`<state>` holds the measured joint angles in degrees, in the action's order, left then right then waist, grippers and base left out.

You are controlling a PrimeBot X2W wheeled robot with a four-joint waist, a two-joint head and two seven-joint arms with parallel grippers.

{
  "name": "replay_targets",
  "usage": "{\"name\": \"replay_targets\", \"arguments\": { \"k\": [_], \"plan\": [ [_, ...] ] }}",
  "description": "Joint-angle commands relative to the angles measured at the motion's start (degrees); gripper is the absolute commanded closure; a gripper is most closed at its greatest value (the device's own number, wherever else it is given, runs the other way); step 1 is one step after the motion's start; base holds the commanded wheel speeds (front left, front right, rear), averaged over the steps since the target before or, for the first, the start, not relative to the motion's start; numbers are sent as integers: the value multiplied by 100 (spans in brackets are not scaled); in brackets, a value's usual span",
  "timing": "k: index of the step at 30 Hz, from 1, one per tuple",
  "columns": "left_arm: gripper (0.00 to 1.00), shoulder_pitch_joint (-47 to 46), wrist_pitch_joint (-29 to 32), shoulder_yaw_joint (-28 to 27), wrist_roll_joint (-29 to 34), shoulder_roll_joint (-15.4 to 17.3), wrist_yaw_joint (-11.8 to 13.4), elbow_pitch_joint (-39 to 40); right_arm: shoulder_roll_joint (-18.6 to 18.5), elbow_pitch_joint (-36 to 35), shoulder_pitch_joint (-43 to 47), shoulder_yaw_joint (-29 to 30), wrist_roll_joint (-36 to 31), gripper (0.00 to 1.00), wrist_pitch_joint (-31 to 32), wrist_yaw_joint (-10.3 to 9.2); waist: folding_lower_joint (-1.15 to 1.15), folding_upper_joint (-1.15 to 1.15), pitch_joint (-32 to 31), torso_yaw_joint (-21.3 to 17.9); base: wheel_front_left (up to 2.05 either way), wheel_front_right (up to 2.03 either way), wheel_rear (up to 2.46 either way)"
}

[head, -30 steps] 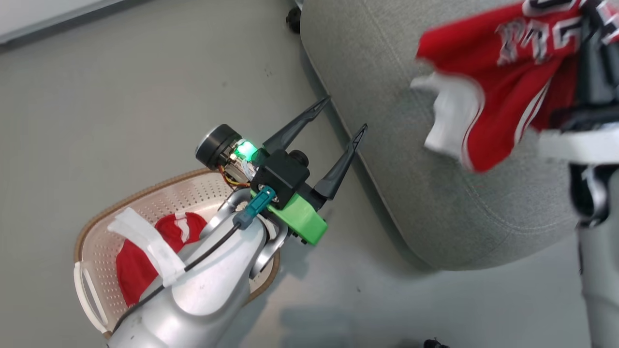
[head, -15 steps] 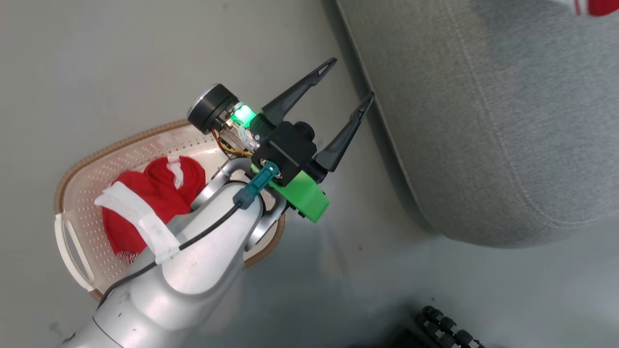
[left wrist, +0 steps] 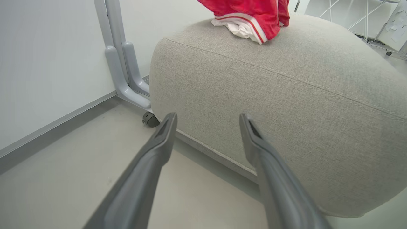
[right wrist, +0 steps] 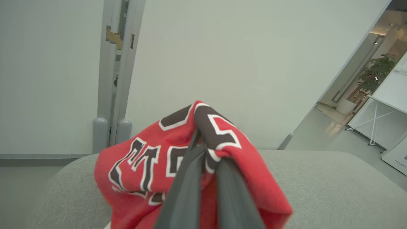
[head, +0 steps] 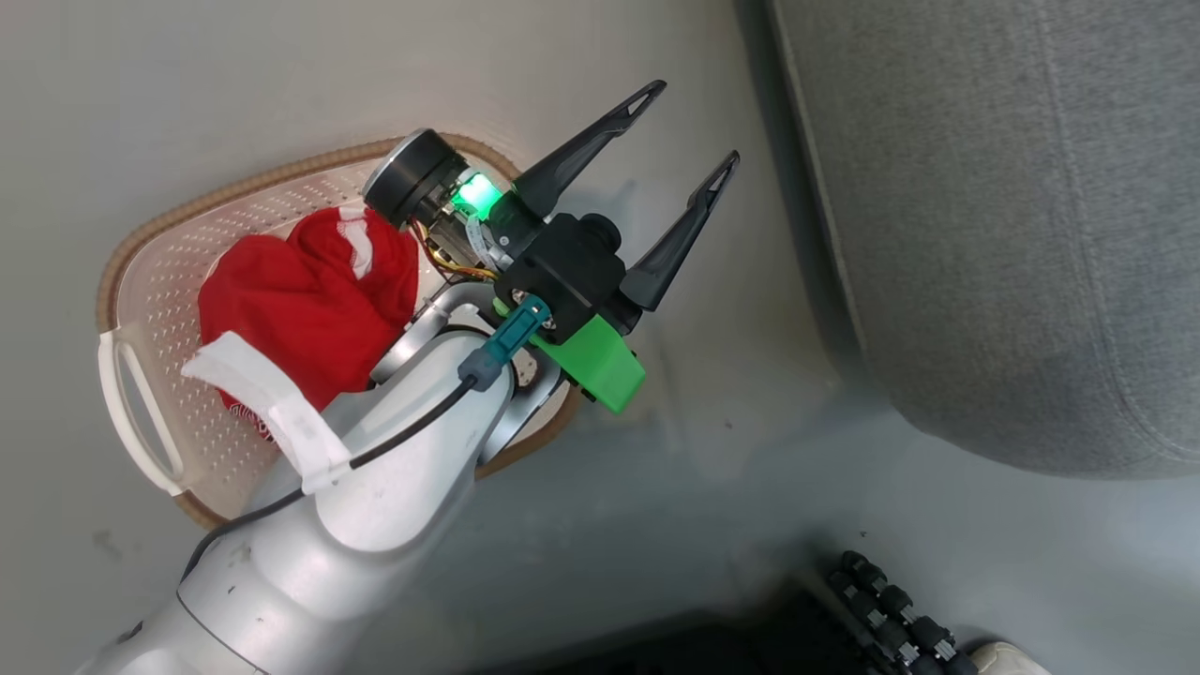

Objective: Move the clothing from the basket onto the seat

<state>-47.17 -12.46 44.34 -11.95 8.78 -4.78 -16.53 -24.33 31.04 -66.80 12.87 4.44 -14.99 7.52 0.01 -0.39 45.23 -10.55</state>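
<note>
As jersey [right wrist: 127,159] was pinched by R gripper [right wrist: 205,149] over seat [right wrist: 318,178], release was best delayed till slack; L gripper [head: 696,125] was spread.

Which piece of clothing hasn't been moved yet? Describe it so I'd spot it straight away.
Beside the big grey seat, a cream brown-rimmed basket stands on the floor. Inside lies a crumpled red garment with white trim and no big black lettering, unlike the jersey at the seat.
</note>
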Motion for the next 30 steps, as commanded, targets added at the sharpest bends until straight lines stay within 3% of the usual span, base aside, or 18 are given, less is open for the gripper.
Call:
{"name": "replay_targets", "arguments": {
  "k": [1,14,15,16,17,30],
  "plan": [
    [0,-118,-45,2,21,0,14,-8,0,143,-45,81,4,100,-22,-6,-1,39,137,147,0,0,0],
    [0,-106,-154,20,-72,-19,62,-165,288,1145,458,167,90,100,-22,-6,-1,39,-11,191,0,0,0],
    [0,-98,-168,24,-82,-32,66,-177,313,1134,509,178,93,90,-22,-6,-1,39,-58,195,0,0,0],
    [0,-89,-170,23,-87,-43,72,-183,343,1095,553,192,109,14,-22,-6,-1,39,-98,198,0,0,0],
    [0,-66,-187,21,-90,-54,82,-197,373,1030,614,210,134,0,-22,-6,-1,39,-165,204,0,0,0],
    [0,636,-277,-314,-420,-109,286,-314,693,-80,2435,35,259,0,-22,-6,-1,39,-1554,229,0,0,0]
  ]
}}
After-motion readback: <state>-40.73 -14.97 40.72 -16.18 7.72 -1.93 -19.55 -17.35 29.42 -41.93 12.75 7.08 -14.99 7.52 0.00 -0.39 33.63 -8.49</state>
